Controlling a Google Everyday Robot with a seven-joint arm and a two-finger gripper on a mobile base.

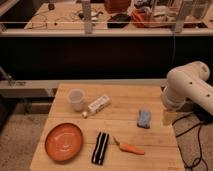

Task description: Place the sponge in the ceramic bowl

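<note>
Six things are lying on the wooden table (pixel 115 95) I am watching, and the sponge (pixel 144 118) is sitting on its right half, flat on the boards, light blue-grey. The gripper (pixel 169 117) is hanging at the table's right edge, just beside the sponge and to its right, apart from it, at the end of the white arm (pixel 189 86) that is reaching in from the right. Whether the claw is standing apart or together I cannot tell from here.

I am looking for writing: the white tube (pixel 98 105) near the middle of the table is carrying a label, but I am making out no words on it.

As for containers, the ceramic bowl (pixel 64 141) is resting at the near left corner, well apart from the sponge, with its whole orange-red glazed inside showing to me. The translucent cup (pixel 76 98) is standing upright behind it, just left of the tube; I cannot tell what it is holding. Between bowl and sponge, toward the near edge, a black striped item (pixel 100 148) and a carrot (pixel 129 148) are lying side by side, not touching.
</note>
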